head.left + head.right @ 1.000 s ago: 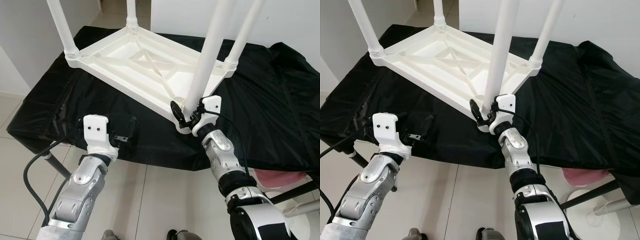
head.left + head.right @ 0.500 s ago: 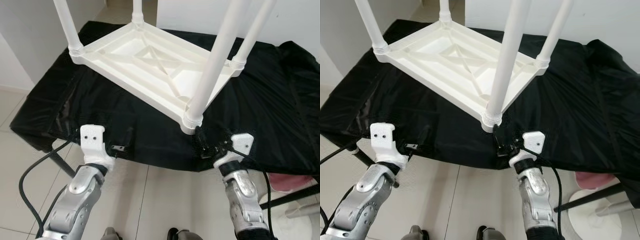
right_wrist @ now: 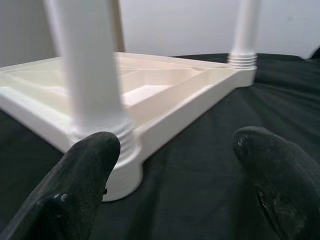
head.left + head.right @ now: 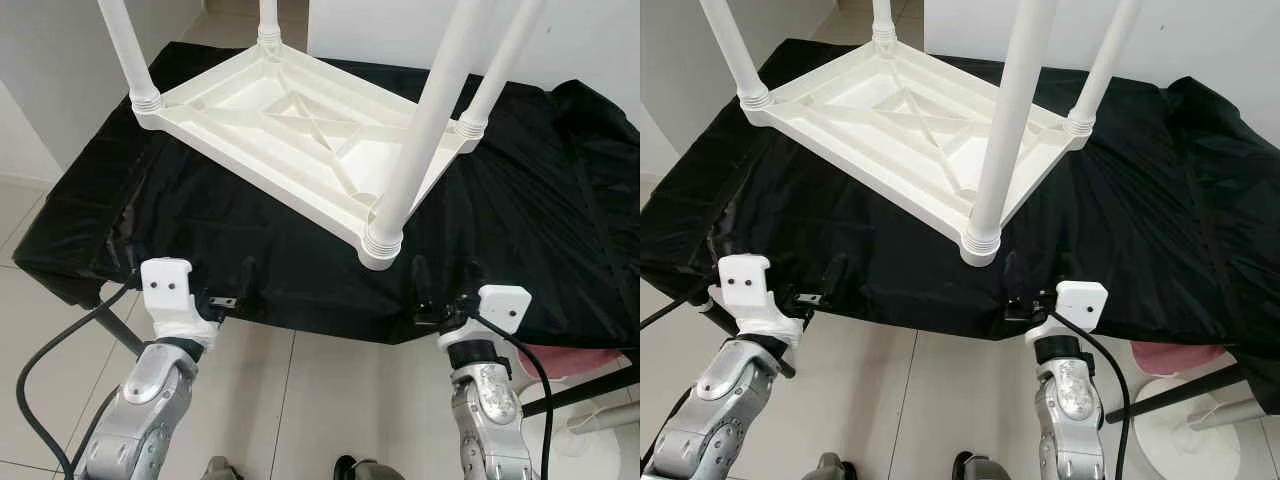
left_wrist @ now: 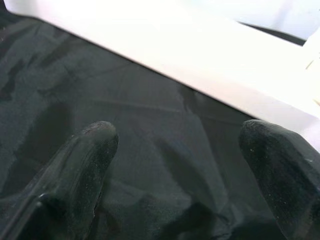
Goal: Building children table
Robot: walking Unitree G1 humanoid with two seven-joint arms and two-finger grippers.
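I see the children's table [image 4: 300, 120] lying upside down on the cloth [image 4: 520, 200] covering the worktop, all four legs up, its nearest leg [image 4: 420, 130] toward the front edge. My left gripper [image 4: 222, 285] sits at that front edge, left of the nearest corner; my right gripper [image 4: 440, 285] sits just right of it, fingers [image 3: 85, 175] apart.

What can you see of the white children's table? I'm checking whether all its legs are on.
The white children's table looks like moulded plastic. It lies upside down on the black cloth, its ribbed, cross-braced underside facing up. Four round legs stand upright, one in each corner's ringed socket. Neither claw touches it; both hover open at the cloth's near edge.
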